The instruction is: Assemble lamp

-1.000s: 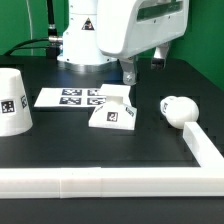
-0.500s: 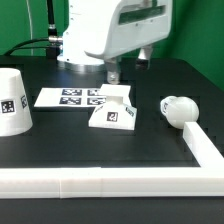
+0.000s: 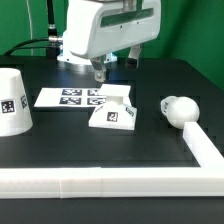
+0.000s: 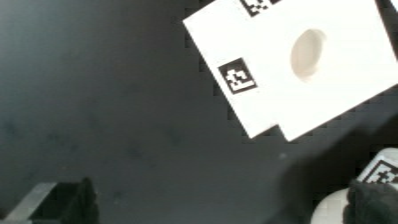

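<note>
A black table [image 3: 60, 145] stood before a green wall, edged by a long white rail [image 3: 100, 182] along its near side and the exterior view's right. Above it, the white arm's gripper [image 3: 98, 72] hung over the far part of the table, at 1 to 2 o'clock from the marker board [image 3: 75, 97]. Over the past second it had travelled toward the exterior view's left, from right of the base [image 3: 115, 108] to behind and above it. The three lamp parts had not moved.

In the exterior view, the blocky base sat near the middle of the table, touching or overlapping the marker board's corner. The round-headed bulb [image 3: 178, 110] lay on its side at 3 o'clock from the base, well apart from it and near the rail. The cone-shaped shade [image 3: 15, 100] stood upright at 9 o'clock, at the frame's edge.

The fingers were apart. The exterior view showed them as two small separate shapes, and the wrist view caught two dark grey fingers, one at each bottom corner.

The markings were black-and-white square tags, seen on the shade, the base and the board. Their patterns were too small to read. The wrist view showed the base [image 4: 294, 75] lying on the black table [image 4: 107, 110], with two tags and a pale oval patch. A tagged white part [image 4: 381, 170], only partly in frame, could not be identified.
</note>
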Robot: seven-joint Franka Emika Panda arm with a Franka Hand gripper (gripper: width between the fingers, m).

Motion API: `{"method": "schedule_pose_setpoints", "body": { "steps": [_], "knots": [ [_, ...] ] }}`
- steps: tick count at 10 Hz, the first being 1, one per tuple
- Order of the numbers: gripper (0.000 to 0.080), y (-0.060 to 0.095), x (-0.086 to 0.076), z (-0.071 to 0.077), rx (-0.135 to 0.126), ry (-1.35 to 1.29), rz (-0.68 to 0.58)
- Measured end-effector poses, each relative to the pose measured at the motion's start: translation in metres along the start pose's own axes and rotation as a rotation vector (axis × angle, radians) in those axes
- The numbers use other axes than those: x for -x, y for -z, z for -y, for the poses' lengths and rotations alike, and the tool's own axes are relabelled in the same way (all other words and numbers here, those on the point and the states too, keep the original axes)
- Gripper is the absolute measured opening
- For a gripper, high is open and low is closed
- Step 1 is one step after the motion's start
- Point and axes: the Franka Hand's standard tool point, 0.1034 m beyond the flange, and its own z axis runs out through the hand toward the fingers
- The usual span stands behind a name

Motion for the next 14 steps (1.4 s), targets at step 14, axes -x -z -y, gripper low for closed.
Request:
{"method": "schedule_pose_setpoints", "body": {
  "steps": [14],
  "knots": [
    [0.0700, -0.024, 0.040, 0.026, -0.088, -1.049, -0.018]
  ]
}}
